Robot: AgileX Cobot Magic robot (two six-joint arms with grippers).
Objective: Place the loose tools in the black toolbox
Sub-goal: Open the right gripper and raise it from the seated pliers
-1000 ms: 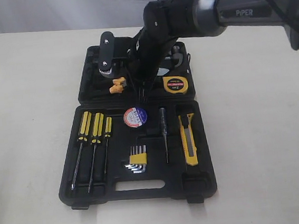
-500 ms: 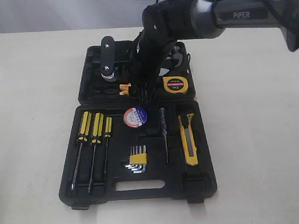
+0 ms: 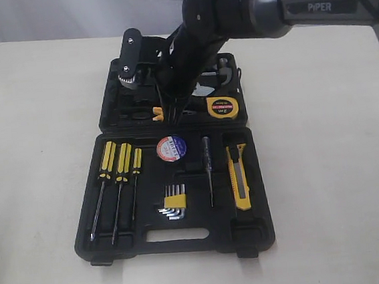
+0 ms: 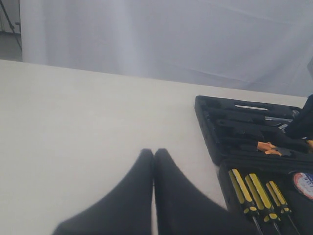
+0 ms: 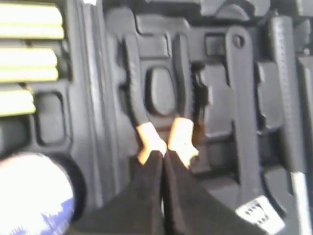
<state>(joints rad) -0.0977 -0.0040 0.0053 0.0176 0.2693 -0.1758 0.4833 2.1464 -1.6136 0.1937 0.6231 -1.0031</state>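
By the look of it the job was all but done: every loose tool lay inside the large black moulded plastic toolbox [image 3: 259, 232], open on the pale bench [image 3: 34, 130]. Taking the round black tape roll with its blue-white label [image 3: 171, 148] as centre, the yellow-black utility knife [image 3: 238, 176] sat at 4 o'clock. The round yellow tape measure [image 3: 222, 106] sat at 2 o'clock, and the pliers with orange-black handles [image 3: 156, 112] at 11 o'clock in the far half. The right claw [image 5: 163, 154], fingers together and clamped on nothing, hung at the pliers' orange handle ends; whether it touched them could not be told. The left claw [image 4: 154, 159], also together, hovered over the bench. What was left, I judged, was checking that the pliers sat home.
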